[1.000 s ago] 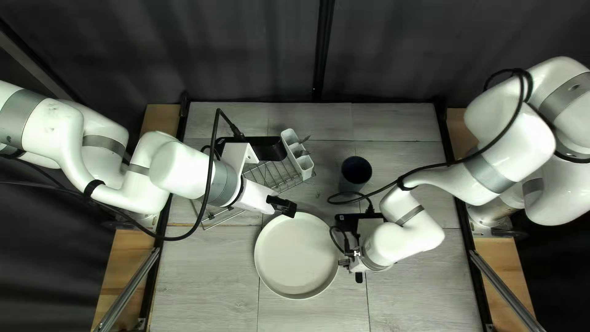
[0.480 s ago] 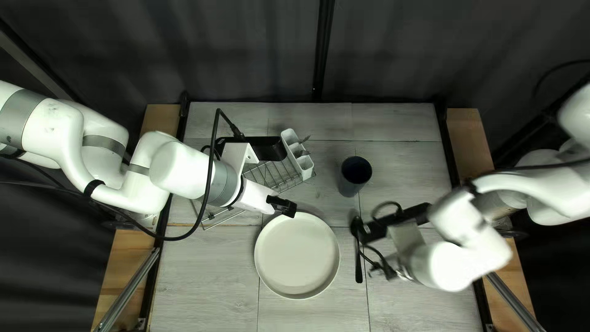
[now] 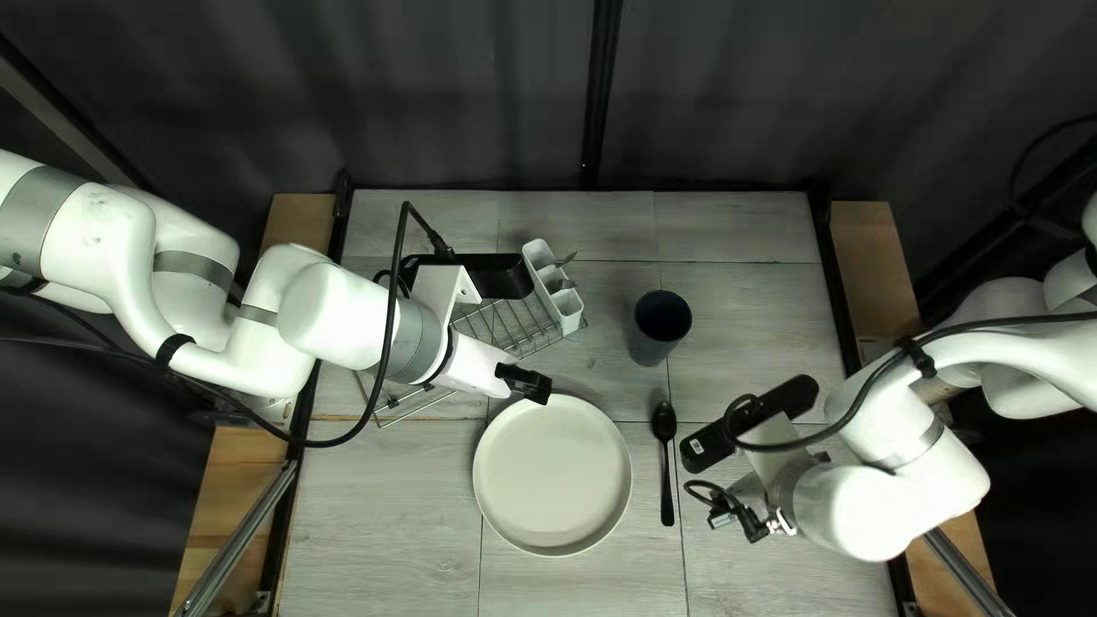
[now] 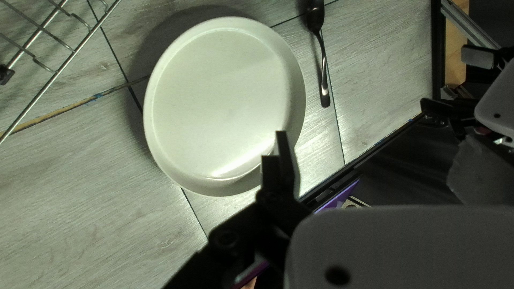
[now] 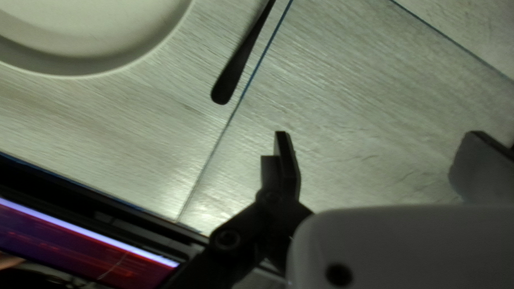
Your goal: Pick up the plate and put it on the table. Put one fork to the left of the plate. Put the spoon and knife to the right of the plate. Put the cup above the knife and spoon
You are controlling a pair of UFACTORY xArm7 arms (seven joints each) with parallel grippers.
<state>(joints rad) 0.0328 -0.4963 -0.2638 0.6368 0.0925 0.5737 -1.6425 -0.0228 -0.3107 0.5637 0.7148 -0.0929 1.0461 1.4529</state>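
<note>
In the top left view a pale round plate lies on the table, a dark spoon to its right. Beyond the spoon stands the dark cup. My left gripper hovers by the plate's far edge; my right gripper is right of the spoon. In the left wrist view my left gripper is open and empty, one finger overlapping the plate. The right wrist view has my right gripper open, beside the spoon's handle. I cannot make out a fork or knife.
A wire rack stands partly beneath my left arm, with a white compartment holder of utensils at its far right corner. The table's near border and a lit screen show in the right wrist view.
My right arm has swung rightward, away from the plate and spoon, uncovering the whole spoon, and its cable no longer crosses by the cup. The left arm, plate and cup are unmoved.
</note>
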